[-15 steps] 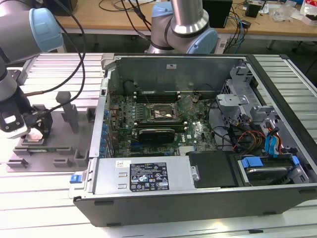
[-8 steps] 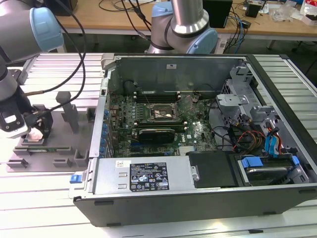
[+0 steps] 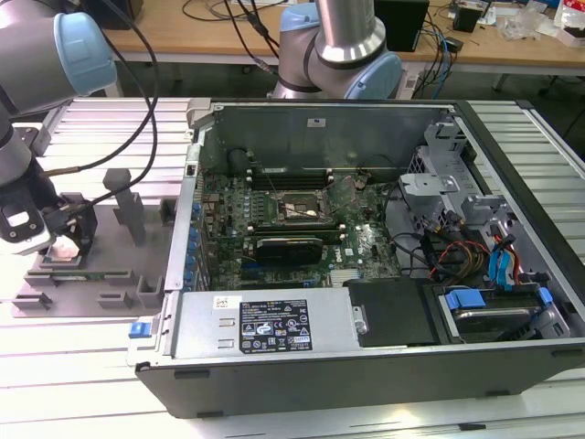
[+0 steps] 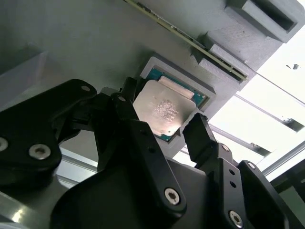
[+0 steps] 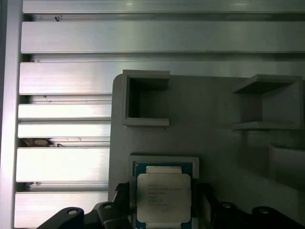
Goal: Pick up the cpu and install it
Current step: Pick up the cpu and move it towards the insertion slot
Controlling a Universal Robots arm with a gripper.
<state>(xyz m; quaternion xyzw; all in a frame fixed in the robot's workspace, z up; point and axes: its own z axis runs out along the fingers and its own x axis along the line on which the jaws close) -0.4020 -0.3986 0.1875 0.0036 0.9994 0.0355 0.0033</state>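
Observation:
The cpu (image 4: 164, 110) is a flat square chip with a silvery top and lies in a shallow square recess of a grey fixture plate (image 5: 209, 129). In both wrist views my gripper (image 4: 162, 113) hangs just above it. One black finger (image 4: 125, 98) stands on one side of the chip and the other finger (image 4: 198, 131) on the opposite side, and the gripper is only partly open. In the first wrist view the cpu (image 5: 164, 196) sits between the fingertips, which stand outside the recess rim. In the exterior view the gripper (image 3: 69, 236) is low over the fixture plate (image 3: 87, 274) at the left.
An open computer case (image 3: 366, 357) lies at the exterior view's right of the fixture. Its motherboard carries a black cpu socket (image 3: 297, 208) and a dark expansion card (image 3: 291, 245). Grey upright blocks (image 3: 128, 210) stand on the fixture. A second arm's base (image 3: 338, 46) rises behind the case.

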